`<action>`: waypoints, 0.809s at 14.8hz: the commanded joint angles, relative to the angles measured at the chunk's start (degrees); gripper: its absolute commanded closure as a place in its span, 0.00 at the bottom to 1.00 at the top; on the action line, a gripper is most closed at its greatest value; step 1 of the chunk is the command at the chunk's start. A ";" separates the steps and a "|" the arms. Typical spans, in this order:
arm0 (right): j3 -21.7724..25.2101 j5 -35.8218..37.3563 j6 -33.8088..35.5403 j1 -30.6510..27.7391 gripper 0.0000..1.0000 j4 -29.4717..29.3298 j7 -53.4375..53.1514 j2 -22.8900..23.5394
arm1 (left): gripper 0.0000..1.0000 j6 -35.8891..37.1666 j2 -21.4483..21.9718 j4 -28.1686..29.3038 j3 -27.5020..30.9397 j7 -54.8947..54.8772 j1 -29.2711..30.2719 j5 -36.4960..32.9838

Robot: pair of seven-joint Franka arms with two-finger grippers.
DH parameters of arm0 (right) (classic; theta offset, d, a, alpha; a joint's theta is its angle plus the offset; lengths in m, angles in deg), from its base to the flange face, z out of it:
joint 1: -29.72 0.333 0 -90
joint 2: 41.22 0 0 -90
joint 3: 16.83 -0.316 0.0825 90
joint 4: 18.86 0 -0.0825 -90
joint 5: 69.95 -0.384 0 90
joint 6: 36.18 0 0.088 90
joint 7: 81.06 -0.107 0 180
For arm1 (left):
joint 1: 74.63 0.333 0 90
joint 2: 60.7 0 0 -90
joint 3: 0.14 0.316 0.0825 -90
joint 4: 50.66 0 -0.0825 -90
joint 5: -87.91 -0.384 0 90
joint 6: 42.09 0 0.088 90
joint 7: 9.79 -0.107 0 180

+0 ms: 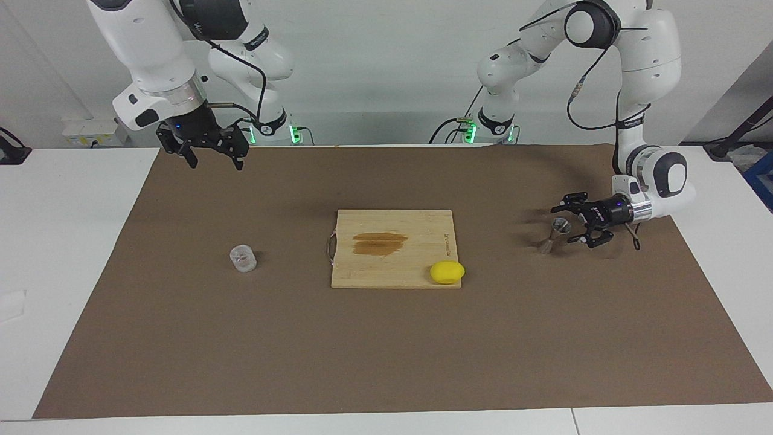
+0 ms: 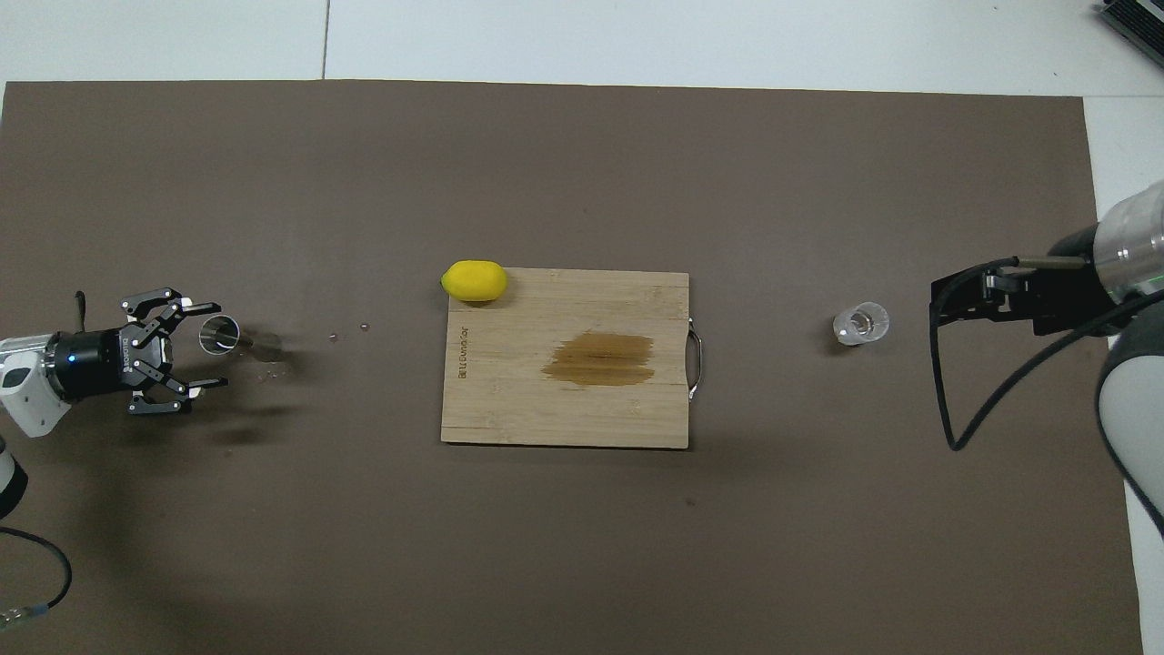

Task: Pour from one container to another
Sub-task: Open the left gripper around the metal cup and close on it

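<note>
At the right of the facing view, the left gripper (image 1: 569,225) lies level, jaws spread around the steel jigger (image 1: 556,234), not yet closed on it. The right gripper (image 1: 207,154) waits open at upper left, above the mat. The clear cup (image 1: 243,258) stands lower left of the cutting board (image 1: 392,249).

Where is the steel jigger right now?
The jigger stands on the brown mat toward the left arm's end, just ahead of the open left gripper.

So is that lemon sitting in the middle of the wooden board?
No, the lemon lies at a corner of the board, overhanging its edge, while the middle holds only a brown stain.
</note>
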 commanded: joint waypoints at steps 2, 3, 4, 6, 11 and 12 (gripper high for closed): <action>-0.15 -1.15 0.51 -0.90 0.00 1.22 1.20 -1.34 | 0.00 0.68 0.46 1.02 0.20 -1.39 -0.69 1.59; -0.15 -1.15 0.51 -0.90 0.00 1.22 1.20 -1.34 | 0.00 0.94 0.46 1.02 0.20 -1.39 -0.69 1.94; -0.15 -1.15 0.51 -0.90 0.00 1.22 1.20 -1.34 | 0.00 0.95 0.46 1.02 0.20 -1.39 -0.69 1.94; -0.15 -1.15 0.51 -0.90 0.00 1.22 1.20 -1.34 | 0.01 0.95 0.46 1.02 0.20 -1.39 -0.69 1.94; -0.15 -1.15 0.51 -0.90 0.00 1.22 1.20 -1.34 | 0.37 0.95 0.46 1.02 0.20 -1.39 -1.22 2.64; -0.15 -1.15 0.51 -0.90 0.00 1.22 1.20 -1.34 | 0.45 0.86 0.46 1.02 0.20 -1.39 -1.22 2.64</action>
